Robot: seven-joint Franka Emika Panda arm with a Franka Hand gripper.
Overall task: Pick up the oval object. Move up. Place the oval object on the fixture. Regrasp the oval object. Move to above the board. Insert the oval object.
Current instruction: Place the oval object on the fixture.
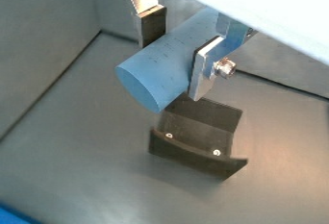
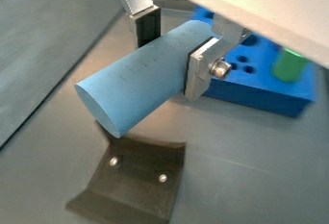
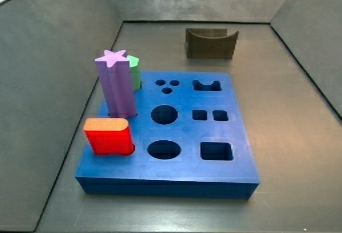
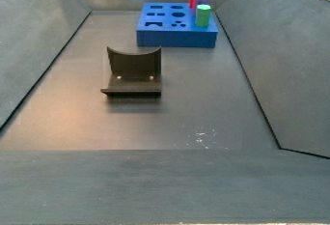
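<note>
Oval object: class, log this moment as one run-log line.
gripper: shut on oval object | position: above fixture, apart | board: oval object not yet inserted

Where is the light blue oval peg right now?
In both wrist views the oval object is clamped sideways in the claw, up in the air above the fixture, with the board further behind in only one of them.

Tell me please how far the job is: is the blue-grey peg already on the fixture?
Not yet. Picking up and lifting look done: the pincer grips the blue-grey peg above the fixture, whose notch is bare in a side view. Left: setting it there, gripping again, moving over the board and inserting.
</note>
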